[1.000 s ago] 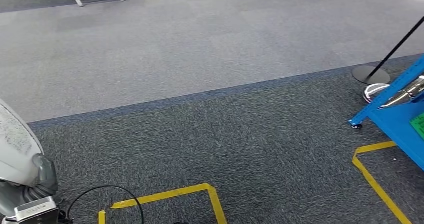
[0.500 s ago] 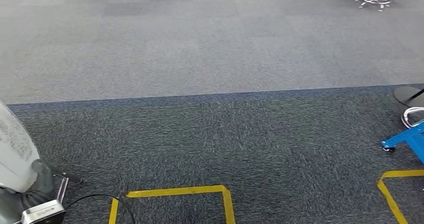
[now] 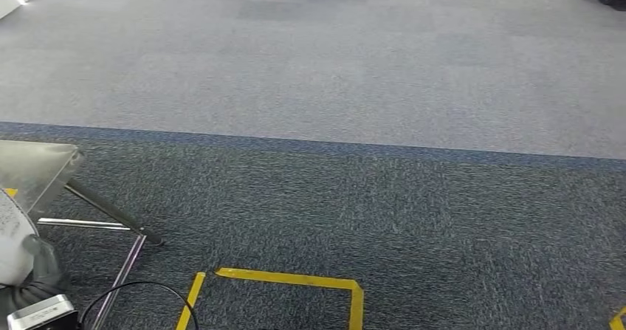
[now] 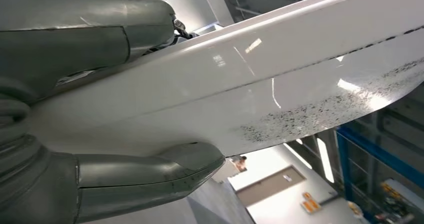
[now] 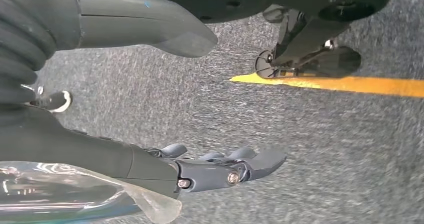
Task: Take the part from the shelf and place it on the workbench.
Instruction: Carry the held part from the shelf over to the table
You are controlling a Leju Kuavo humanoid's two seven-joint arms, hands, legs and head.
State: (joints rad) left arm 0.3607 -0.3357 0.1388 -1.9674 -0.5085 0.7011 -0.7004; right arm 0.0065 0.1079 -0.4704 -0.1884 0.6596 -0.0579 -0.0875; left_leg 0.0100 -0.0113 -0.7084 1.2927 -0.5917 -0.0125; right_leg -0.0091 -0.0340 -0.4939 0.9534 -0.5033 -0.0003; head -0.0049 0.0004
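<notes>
The part (image 4: 280, 78) is a long white curved panel with black speckles along one edge. My left hand (image 4: 75, 184) grips it, with the thumb (image 4: 150, 176) under it and the fingers (image 4: 90, 28) over it. In the head view the same part (image 3: 10, 234) juts up at the lower left edge, above my left wrist (image 3: 40, 311). My right hand (image 5: 200, 169) hangs over dark carpet with its fingers stretched out and nothing in them.
A grey table top corner (image 3: 33, 169) on slanted metal legs (image 3: 111, 213) stands at the left. Yellow floor tape (image 3: 284, 280) marks a box ahead on dark carpet, with a lighter carpet band (image 3: 332, 71) beyond. A black cable (image 3: 140, 289) loops beside my wrist.
The whole view has swung left: the blue shelf and the stand base slid out to the right, and the grey table corner came in at the left. The part stays in my left hand.
</notes>
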